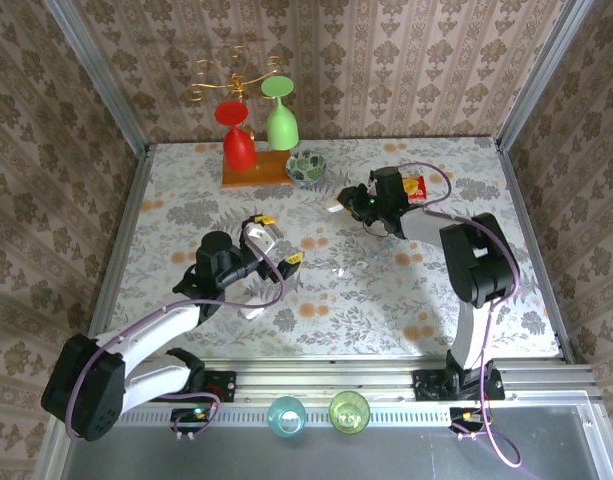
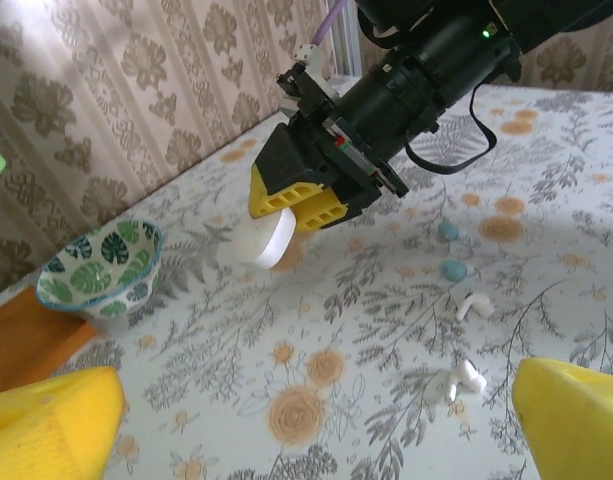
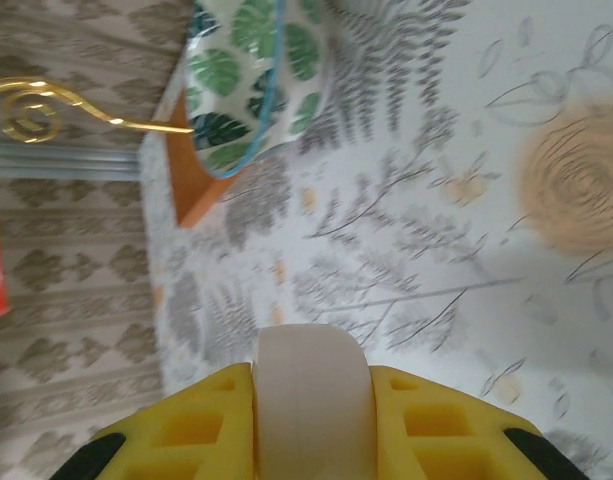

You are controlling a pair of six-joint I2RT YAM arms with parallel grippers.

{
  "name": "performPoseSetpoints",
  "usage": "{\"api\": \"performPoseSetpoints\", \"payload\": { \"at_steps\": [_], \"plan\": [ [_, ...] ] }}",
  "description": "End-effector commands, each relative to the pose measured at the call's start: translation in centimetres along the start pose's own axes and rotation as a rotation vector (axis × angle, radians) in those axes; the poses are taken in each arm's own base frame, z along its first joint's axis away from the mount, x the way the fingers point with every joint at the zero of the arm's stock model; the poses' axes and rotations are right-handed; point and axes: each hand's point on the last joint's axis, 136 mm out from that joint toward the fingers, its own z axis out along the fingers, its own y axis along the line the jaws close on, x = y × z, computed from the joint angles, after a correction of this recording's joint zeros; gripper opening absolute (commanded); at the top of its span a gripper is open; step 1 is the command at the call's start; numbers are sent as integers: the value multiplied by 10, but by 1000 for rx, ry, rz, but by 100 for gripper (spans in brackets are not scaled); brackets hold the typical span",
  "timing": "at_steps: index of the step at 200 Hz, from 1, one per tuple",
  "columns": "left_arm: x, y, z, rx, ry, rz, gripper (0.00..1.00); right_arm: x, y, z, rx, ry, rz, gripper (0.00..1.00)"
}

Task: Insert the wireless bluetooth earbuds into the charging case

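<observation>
1. The right gripper (image 2: 294,210) is pinching a white pebble-shaped case (image 2: 261,245) between its yellow fingers (image 3: 186,435). The case pokes out past the fingertips.
2. In the top view this gripper is toward the far middle of the desk (image 1: 186,210), near a leaf-patterned bowl (image 1: 306,167). The case does not touch the desk.
3. The left gripper (image 1: 280,240) is spread wide, with nothing between its yellow fingers (image 2: 51,425). It hangs over the middle of the desk and points toward the right gripper.
4. Two small white earbuds lie loose on the flowered desk between the two grippers. One (image 2: 474,305) is farther from the left gripper and the other (image 2: 464,380) nearer, and they lie apart from each other.
5. Both earbuds are outside the case and well apart from it.
6. Two tiny light blue pieces (image 2: 448,230) lie on the desk just beyond the earbuds.
7. The bowl stands beside a wooden base (image 1: 254,175) at the far edge. A red glass (image 1: 238,140) and a green glass (image 1: 281,120) hang upside down above it.
</observation>
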Motion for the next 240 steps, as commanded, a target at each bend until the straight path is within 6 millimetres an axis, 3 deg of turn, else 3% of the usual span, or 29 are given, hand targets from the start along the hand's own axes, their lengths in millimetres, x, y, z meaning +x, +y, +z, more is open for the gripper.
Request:
{"api": "performPoseSetpoints", "payload": {
  "at_steps": [1, 29, 55, 81, 107, 131, 165, 198, 240],
  "plan": [
    [13, 1, -4, -27, 52, 3, 100, -15, -18, 13, 90, -48, -50, 21],
    [16, 8, -5, -73, 68, -21, 100, -22, -43, 23, 158, -61, -52, 22],
    [25, 30, -8, -192, 143, -69, 100, -29, -64, 21, 218, -76, -52, 25],
    [39, 50, -19, -318, 272, -115, 100, -38, -70, 9, 249, -98, -79, 40],
    [62, 67, -36, -417, 440, -144, 100, -52, -63, -17, 258, -146, -131, 62],
    [73, 80, -50, -453, 554, -184, 100, -52, -45, -43, 252, -166, -241, 71],
    [91, 90, -57, -456, 691, -202, 100, -29, -24, -71, 205, -133, -382, 76],
    [126, 107, -75, -488, 877, -259, 100, 2, -6, -92, 159, -94, -490, 77],
    [164, 103, -68, -443, 1044, -311, 98, 15, -8, -103, 164, -83, -506, 77]
  ]
}}
